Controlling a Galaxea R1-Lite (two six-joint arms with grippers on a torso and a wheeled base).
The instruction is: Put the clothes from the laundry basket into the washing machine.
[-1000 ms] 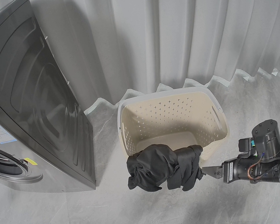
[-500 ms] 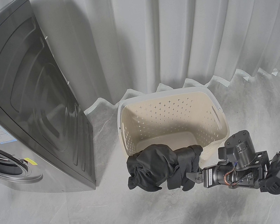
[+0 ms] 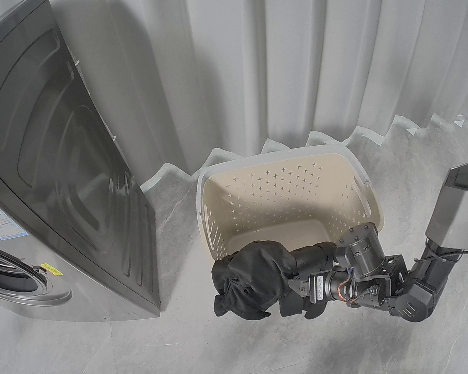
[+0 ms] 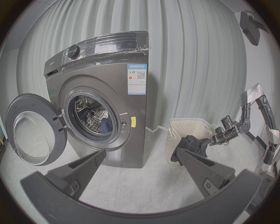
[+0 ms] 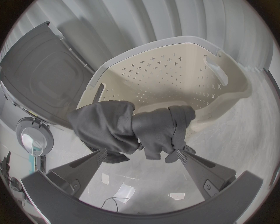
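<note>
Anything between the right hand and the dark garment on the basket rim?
Nothing visible. The open right hand sits right at the dark grey crumpled garment, draped over the near rim of the cream perforated plastic basket.

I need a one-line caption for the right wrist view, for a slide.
Open right gripper facing the dark garment draped over the near rim of the laundry basket.

washing machine [image 3: 52, 169] cut off by head view's edge, drum contents [image 4: 105, 126] indistinct
</note>
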